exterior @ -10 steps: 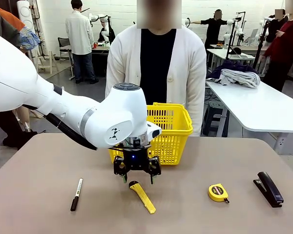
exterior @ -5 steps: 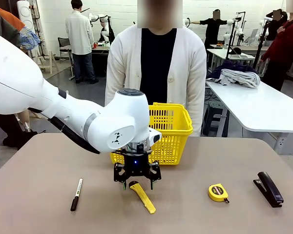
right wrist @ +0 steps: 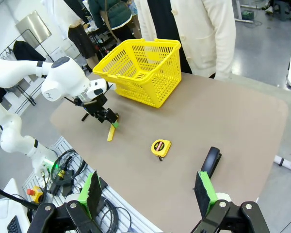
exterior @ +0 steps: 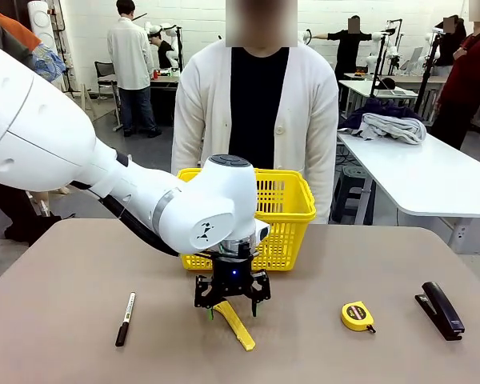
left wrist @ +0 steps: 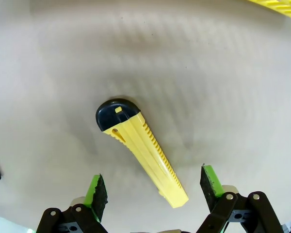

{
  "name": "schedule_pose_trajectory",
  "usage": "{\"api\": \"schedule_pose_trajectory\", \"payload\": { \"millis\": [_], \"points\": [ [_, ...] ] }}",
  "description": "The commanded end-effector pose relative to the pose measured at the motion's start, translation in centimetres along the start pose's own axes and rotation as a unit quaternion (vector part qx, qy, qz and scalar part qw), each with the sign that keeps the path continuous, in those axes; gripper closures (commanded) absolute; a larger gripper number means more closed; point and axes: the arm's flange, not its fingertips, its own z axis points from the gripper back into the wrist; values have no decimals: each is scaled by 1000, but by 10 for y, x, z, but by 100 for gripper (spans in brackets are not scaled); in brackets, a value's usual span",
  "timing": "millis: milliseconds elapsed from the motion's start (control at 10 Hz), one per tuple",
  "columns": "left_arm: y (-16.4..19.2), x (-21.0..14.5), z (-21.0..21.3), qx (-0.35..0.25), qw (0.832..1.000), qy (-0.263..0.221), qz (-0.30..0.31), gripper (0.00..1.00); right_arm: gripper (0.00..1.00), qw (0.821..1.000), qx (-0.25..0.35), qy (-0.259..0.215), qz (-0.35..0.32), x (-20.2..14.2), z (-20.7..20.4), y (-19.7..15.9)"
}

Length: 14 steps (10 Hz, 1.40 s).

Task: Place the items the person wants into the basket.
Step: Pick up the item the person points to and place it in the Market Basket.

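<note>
beige table [exterior: 56, 304] in a busy workshop. front view: the left claw [exterior: 232, 310] hung low, jaws apart, over the far end of the knife [exterior: 238, 326], just in front of the basket [exterior: 284, 216]; marker [exterior: 125, 318] to the left, tape measure [exterior: 358, 315] and stapler [exterior: 440, 310] to the right, the person [exterior: 260, 120] behind. left wrist view: the knife lay flat between the spread fingers [left wrist: 97, 190], touching neither. right wrist view: the right claw [right wrist: 148, 187] hovered high, wide apart, above the table edge near the stapler.

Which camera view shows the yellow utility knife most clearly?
The left wrist view: the utility knife lies whole and close, black end to tip. In the front view the left gripper covers its far end. In the right wrist view it is small and distant.
</note>
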Motion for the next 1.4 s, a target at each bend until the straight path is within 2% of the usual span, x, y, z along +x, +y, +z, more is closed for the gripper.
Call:
{"api": "schedule_pose_trajectory", "payload": {
  "millis": [0, 300, 400, 500, 600, 700, 900, 1000, 1200, 1300],
  "points": [
    [-7, 3, -8, 6, 1000, -14, 25, 0, 0, 1000, 10, -8, 5, 0, -2, -1],
    [-3, 6, -17, 4, 999, -2, 32, 0, 0, 1000, 10, -8, 5, 0, -2, -1],
    [-1, 7, -18, -3, 1000, -5, 21, 3, 0, 1000, 10, -8, 5, 0, -2, -1],
    [-2, 6, -16, -9, 1000, -8, 20, 55, 0, 1000, 10, -8, 5, 0, -2, -1],
    [-2, 6, -14, -10, 1000, -9, 22, 60, 0, 1000, 10, -8, 5, 0, -2, -1],
    [-2, 5, -13, -9, 1000, -10, 23, 100, 0, 1000, 10, -8, 5, 0, -2, -1],
    [-2, 6, -14, -9, 1000, -3, 25, 100, 0, 1000, 10, -8, 5, 0, -2, -1],
    [-3, 7, -14, -8, 1000, -2, 26, 79, 0, 1000, 10, -8, 5, 0, -2, -1],
    [-3, 7, -14, -7, 1000, 2, 25, 100, 0, 1000, 10, -8, 5, 0, -2, -1],
    [-3, 7, -15, -7, 1000, 4, 25, 100, 0, 1000, 10, -8, 5, 0, -2, -1]
  ]
}}
